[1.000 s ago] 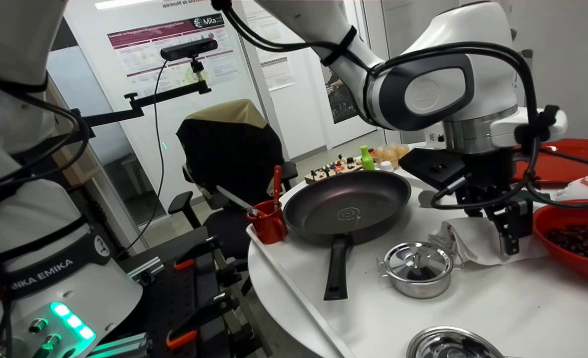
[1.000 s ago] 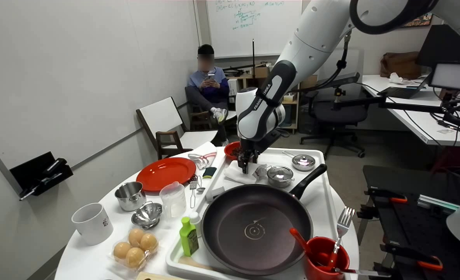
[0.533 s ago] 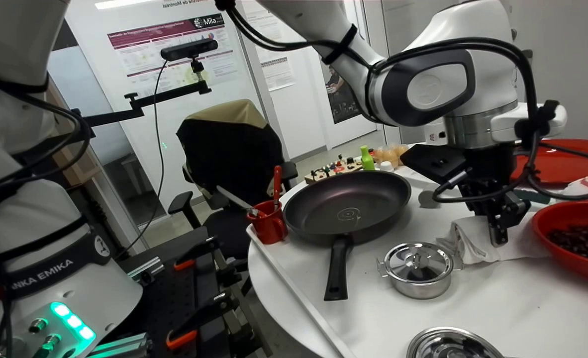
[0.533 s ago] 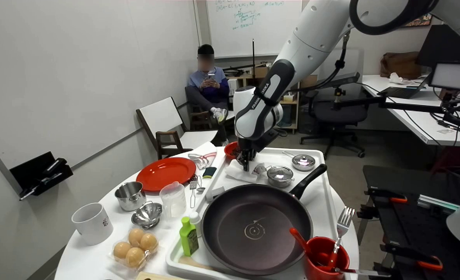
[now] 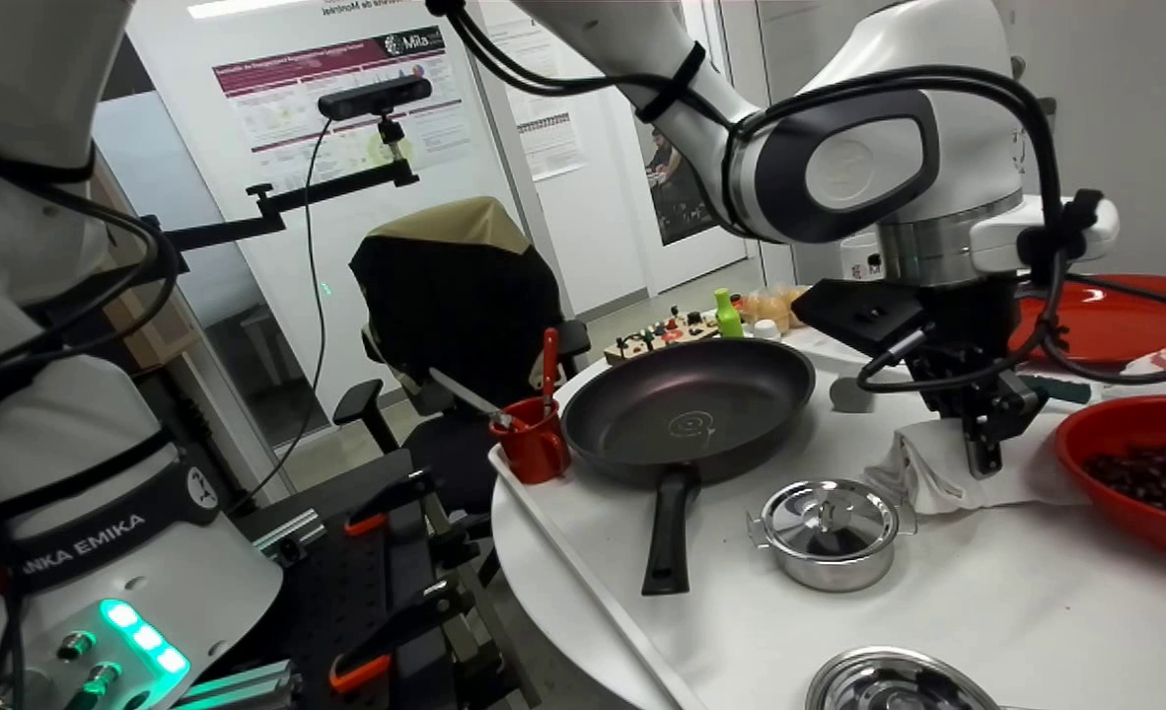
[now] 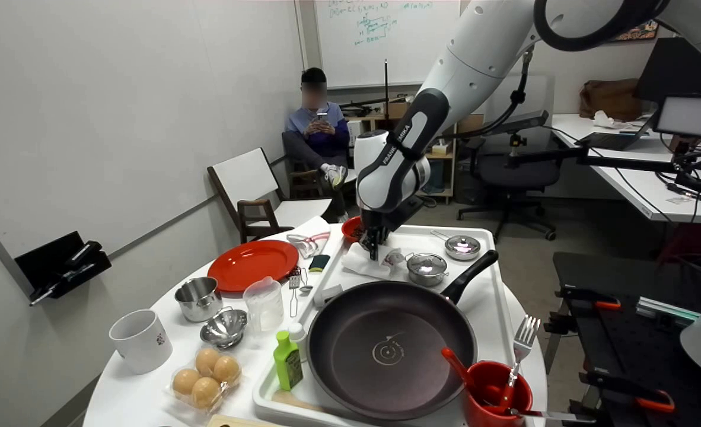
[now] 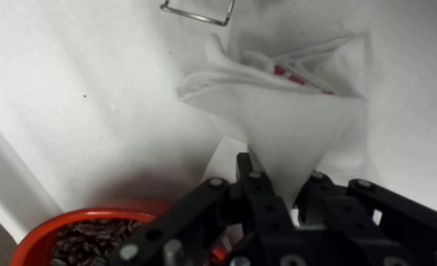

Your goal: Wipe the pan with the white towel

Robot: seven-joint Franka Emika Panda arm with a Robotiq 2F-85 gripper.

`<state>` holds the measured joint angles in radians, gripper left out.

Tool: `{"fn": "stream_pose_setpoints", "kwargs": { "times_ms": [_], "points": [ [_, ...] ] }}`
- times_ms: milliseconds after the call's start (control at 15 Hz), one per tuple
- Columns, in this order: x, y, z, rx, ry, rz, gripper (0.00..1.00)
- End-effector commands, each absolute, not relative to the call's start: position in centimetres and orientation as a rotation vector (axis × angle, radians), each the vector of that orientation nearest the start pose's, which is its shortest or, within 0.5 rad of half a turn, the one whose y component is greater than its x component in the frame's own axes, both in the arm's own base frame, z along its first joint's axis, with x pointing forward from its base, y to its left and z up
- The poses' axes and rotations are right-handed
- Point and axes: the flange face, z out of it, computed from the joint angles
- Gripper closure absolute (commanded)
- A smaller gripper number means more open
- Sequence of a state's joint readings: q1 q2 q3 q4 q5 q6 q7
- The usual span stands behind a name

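Jaws pinching cloth: black fingers (image 7: 259, 192) stand either side of the white towel (image 7: 285, 122), which narrows to a gathered peak between them. Towel plain on its outer face, greyish where shaded; folds stacked like pleats along the upper edge in the wrist view, small red markings showing inside one, too blurred to read. Its lower layers lie on the white tray (image 6: 487, 314). In both exterior views it reads as a low creased heap, the jaws standing over it, tips pointing down.

Just beside the towel, a red bowl (image 7: 92, 213) of dark bean-like pieces (image 7: 92, 236). Also near it, a small steel pot (image 5: 835, 562), lid on, wire handles out at the sides.

Past the pot, the pan (image 6: 386, 379), apart from the towel: wide, dark, shallow, pale round emblem mid-floor, black handle (image 5: 669, 542) running out. Close by its rim, a red mug (image 5: 534, 459) of cutlery; contact unclear. Also by the rim, a green bottle (image 6: 288, 363), upright.

Farther out, on the worktop (image 6: 125, 397) beyond the tray wall: red plate (image 6: 252, 267), red-striped cloth (image 6: 312, 244), brown eggs (image 6: 206, 390) in clear packing, white mug (image 6: 146, 356). Across the room: a seated person (image 6: 318, 127), phone in hand, face blurred.
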<state>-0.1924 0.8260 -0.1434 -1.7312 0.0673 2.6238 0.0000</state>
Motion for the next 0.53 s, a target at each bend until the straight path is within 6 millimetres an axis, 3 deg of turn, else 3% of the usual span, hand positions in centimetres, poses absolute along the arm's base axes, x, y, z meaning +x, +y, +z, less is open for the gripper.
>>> {"fn": "stream_pose_setpoints", "kwargs": {
  "times_ms": [0, 467],
  "points": [
    [62.5, -19.8, 14.7, -3.152, 0.495, -0.131, 0.91],
    [60.7, -16.7, 23.1, -3.110, 0.344, -0.267, 0.91]
  ]
}}
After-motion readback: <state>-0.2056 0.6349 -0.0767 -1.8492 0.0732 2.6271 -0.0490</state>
